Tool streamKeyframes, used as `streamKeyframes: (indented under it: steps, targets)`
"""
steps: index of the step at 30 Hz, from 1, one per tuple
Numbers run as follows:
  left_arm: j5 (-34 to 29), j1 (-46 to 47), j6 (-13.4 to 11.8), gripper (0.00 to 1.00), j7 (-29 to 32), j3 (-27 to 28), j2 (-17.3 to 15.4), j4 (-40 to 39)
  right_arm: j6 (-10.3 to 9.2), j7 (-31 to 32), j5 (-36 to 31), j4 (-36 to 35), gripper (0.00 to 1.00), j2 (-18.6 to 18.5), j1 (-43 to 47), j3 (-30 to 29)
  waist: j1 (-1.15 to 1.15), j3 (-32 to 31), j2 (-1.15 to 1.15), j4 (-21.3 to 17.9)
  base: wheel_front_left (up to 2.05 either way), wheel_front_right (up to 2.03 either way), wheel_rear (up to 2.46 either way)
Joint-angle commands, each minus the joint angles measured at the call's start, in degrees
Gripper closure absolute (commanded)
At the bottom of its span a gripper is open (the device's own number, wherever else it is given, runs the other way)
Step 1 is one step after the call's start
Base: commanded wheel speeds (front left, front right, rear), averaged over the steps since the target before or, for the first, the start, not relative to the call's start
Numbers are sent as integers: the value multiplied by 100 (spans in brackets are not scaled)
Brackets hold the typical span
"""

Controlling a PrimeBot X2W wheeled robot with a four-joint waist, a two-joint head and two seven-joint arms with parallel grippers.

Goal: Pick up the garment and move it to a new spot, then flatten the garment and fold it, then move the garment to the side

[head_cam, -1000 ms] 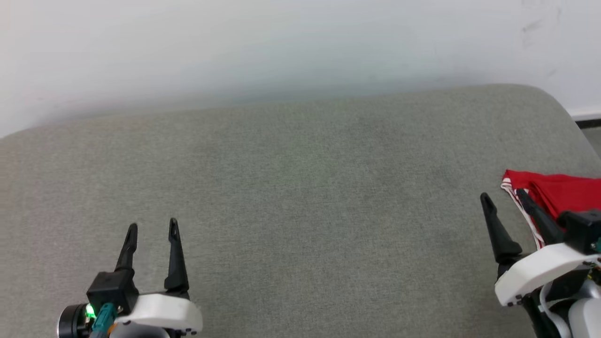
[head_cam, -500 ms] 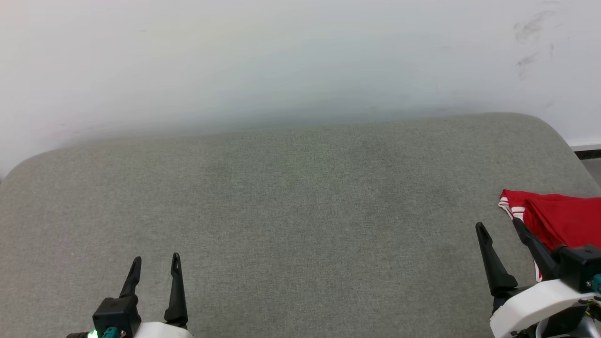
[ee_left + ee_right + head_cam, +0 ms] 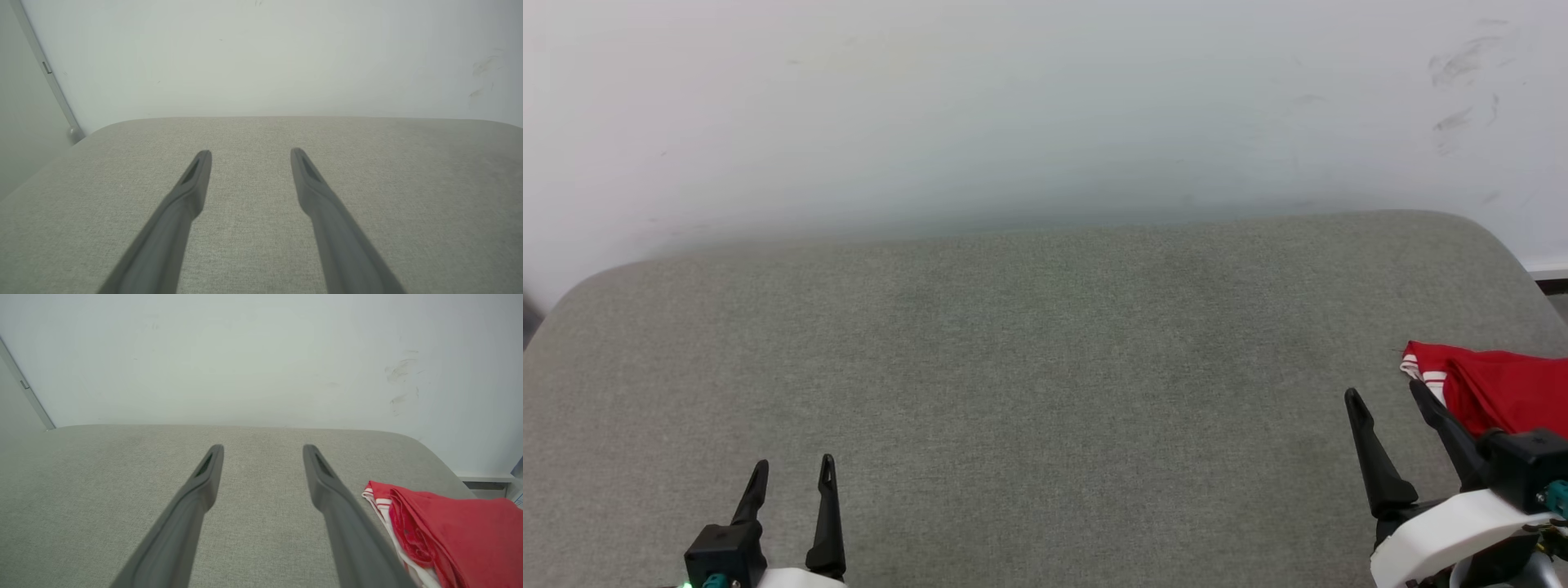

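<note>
The garment (image 3: 1499, 390), red with red-and-white striped trim, lies folded at the right edge of the grey cushioned surface (image 3: 1045, 367). In the right wrist view the garment (image 3: 457, 535) sits just right of my right fingers, apart from them. My right gripper (image 3: 1387, 394) stands open just left of the garment, holding nothing; the right gripper (image 3: 263, 447) shows bare fabric between its fingers. My left gripper (image 3: 794, 465) is open at the lower left over bare cushion, and the left gripper (image 3: 250, 152) is empty.
A white wall (image 3: 1045, 106) with scuff marks rises behind the cushion's rounded far edge. A strip of dark floor and baseboard (image 3: 1550, 282) shows past the right corner. A grey door frame edge (image 3: 49, 73) stands at the far left.
The head camera has tilted up, so cushion, grippers and garment sit lower in the picture and more wall shows. Both grippers stay open; the garment lies where it was.
</note>
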State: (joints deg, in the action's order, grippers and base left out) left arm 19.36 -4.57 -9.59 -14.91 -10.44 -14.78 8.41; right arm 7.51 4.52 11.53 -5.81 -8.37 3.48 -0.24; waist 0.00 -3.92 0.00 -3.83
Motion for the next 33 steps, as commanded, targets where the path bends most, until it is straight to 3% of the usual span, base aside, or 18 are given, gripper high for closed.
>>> streamKeyframes:
  steps: [1,7,8,11,33]
  targets:
    - [0,-9,18,0,-35,1,-12,17,-4,-14,-30,-48,0,-15,46,12,0,7,0,3,0,0,0]
    - [22,76,31,0,-37,6,-18,78,-4,-26,-28,-101,0,-9,92,-14,0,31,0,18,0,0,0]
    - [8,24,32,100,0,-4,0,75,0,-1,1,-79,100,-5,12,-17,0,31,0,19,0,0,0]
    - [99,9,60,100,44,8,59,154,0,8,95,43,100,18,9,-26,0,35,0,23,0,0,0]
    - [2294,364,562,100,685,528,396,283,-1,71,2539,621,100,180,-309,-213,0,108,0,93,0,0,0]
